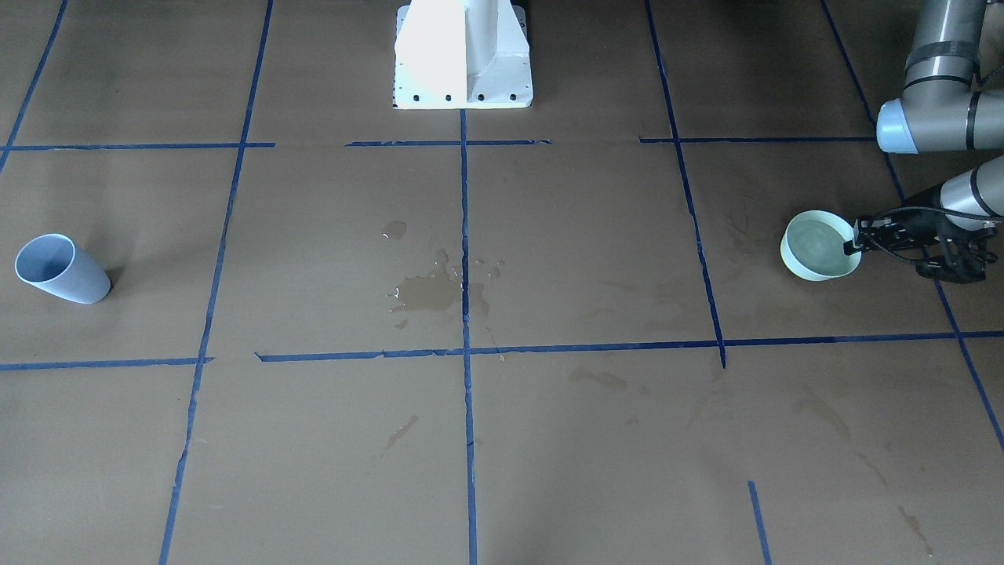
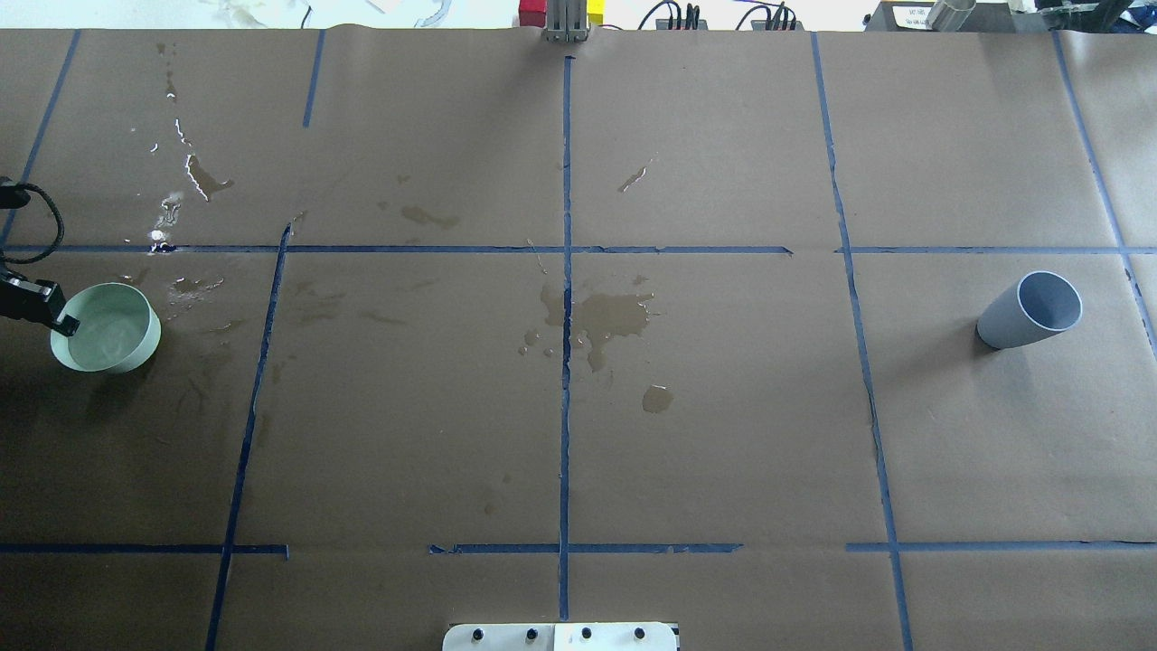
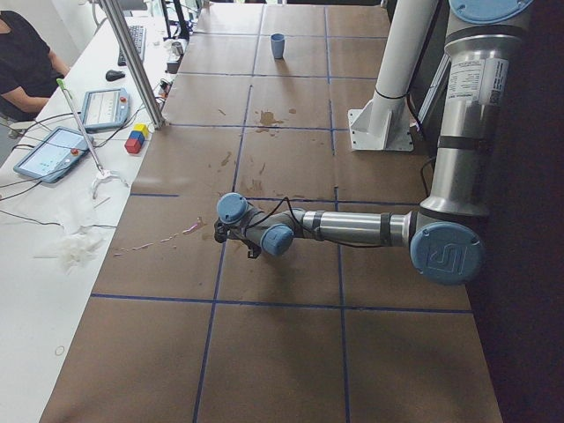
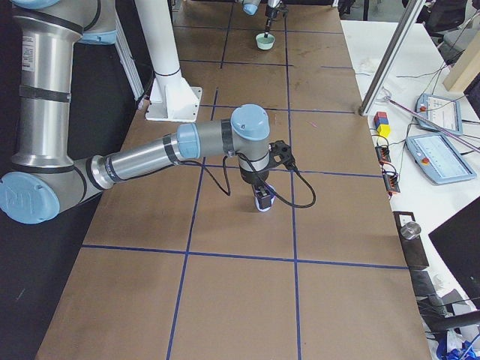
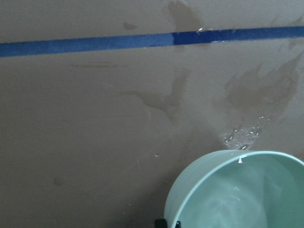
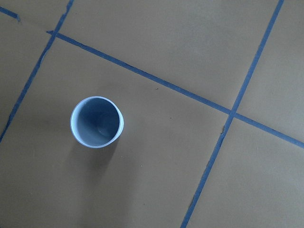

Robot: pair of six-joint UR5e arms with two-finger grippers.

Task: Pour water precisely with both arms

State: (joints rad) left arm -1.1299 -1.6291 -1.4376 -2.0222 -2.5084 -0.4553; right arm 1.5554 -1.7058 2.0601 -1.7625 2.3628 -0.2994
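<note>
A pale green bowl point(image 1: 816, 271) holding clear water point(image 1: 820, 243) sits at the table's end on my left side; it also shows in the overhead view point(image 2: 136, 348) and the left wrist view point(image 5: 190, 190). My left gripper point(image 1: 852, 245) is shut on the bowl's rim, one finger inside and one outside. A light blue cup point(image 1: 78, 282) stands alone at the opposite end and looks empty from above point(image 6: 97, 121). My right gripper point(image 4: 262, 201) points down high above that cup and shows only in the exterior right view, and it is open.
Spilled water forms a puddle point(image 2: 615, 316) on the brown paper at the table's middle, with more wet patches point(image 2: 194, 176) beyond the bowl. Blue tape lines point(image 2: 567, 271) divide the table. The white pedestal point(image 1: 463, 55) stands at the robot's edge.
</note>
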